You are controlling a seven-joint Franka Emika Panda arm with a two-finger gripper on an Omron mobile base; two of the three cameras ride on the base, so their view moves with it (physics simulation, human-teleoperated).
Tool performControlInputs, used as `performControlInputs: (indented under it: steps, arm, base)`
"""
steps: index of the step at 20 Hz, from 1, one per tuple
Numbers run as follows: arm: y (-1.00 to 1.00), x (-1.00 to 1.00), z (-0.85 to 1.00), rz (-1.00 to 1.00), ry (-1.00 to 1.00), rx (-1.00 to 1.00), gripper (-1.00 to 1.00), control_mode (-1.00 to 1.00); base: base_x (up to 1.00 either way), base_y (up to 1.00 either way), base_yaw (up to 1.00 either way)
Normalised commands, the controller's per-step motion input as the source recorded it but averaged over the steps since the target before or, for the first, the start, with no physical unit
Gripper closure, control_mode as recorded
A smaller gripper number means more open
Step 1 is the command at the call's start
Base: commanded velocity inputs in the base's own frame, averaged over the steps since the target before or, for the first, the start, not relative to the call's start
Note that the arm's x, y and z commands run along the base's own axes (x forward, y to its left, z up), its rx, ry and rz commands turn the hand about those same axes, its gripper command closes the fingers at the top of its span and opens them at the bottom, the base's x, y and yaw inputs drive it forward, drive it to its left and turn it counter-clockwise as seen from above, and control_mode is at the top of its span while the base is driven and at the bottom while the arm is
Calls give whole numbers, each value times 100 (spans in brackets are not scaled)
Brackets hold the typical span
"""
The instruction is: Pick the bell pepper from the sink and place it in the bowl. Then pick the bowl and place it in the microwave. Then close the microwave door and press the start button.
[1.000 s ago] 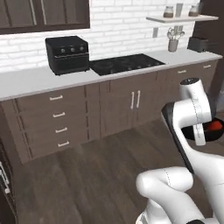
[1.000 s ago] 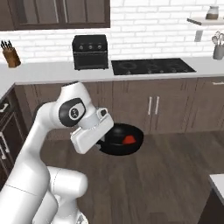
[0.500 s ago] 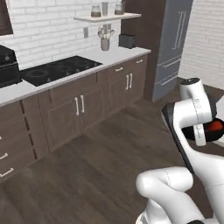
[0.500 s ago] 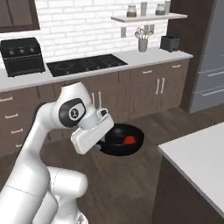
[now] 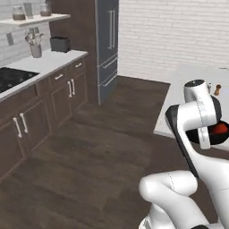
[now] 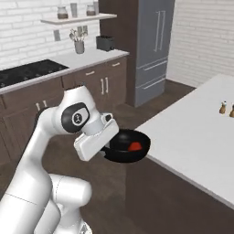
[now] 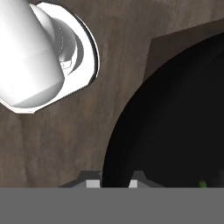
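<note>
Since the earlier frame my base has turned: the cooktop slides to the left edge, and the refrigerator [image 6: 155, 45] and the island surface [image 6: 196, 137] come into view. The arm keeps its pose. The end effector [image 6: 109, 147] stays pinched on the rim of the bowl [image 6: 128, 146], and the bell pepper [image 6: 135, 146] lies inside, on the side away from the fingers. I judge the microwave lies out of view to the left.

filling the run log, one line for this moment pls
phase: carrying bowl | gripper: shut on bowl rim | bell pepper: inside bowl | bowl: held above floor beside white island counter
</note>
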Motion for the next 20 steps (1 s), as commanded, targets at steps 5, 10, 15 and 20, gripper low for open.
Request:
performControlInputs:
  steps: [5,10,15,20]
  arm:
    - [0,0,0,0,0,0,100,100]
    - [0,0,0,0,0,0,100,100]
    - [0,0,0,0,0,0,100,100]
    - [0,0,0,0,0,0,100,100]
  base:
    - [14,-32,-62]
    - [15,-34,-63]
    - [18,-35,-62]
    - [20,-34,-62]
